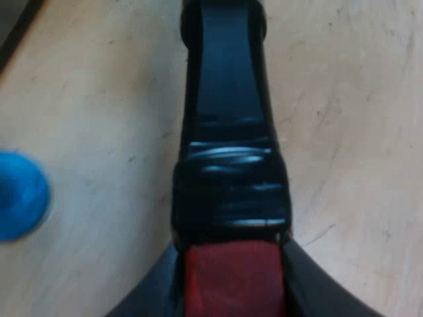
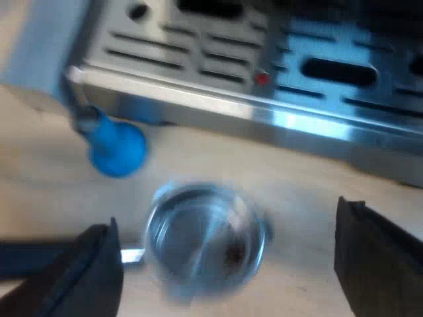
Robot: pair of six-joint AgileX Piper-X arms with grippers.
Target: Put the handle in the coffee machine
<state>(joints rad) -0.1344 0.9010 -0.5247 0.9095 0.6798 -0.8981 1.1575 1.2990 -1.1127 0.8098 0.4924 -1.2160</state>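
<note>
The metal holder is held up above the wooden table. Its dark handle [image 1: 228, 132] runs away from the camera, and the red end [image 1: 231, 281] sits between the black fingers of my left gripper [image 1: 231, 290], which is shut on it. My right gripper [image 2: 238, 271] hovers open just above the holder's round metal basket [image 2: 205, 241], with one finger [image 2: 92, 274] on each side of it and well apart. The basket has a dark speck inside. A short way beyond the basket is the espresso machine's steel drip tray [image 2: 264, 105].
A blue tamper [image 2: 115, 148] stands on the table close to the corner of the drip tray, a short way from the basket. The same blue tamper [image 1: 20, 195] shows beside the handle. The tabletop [image 1: 350, 165] is pale wood.
</note>
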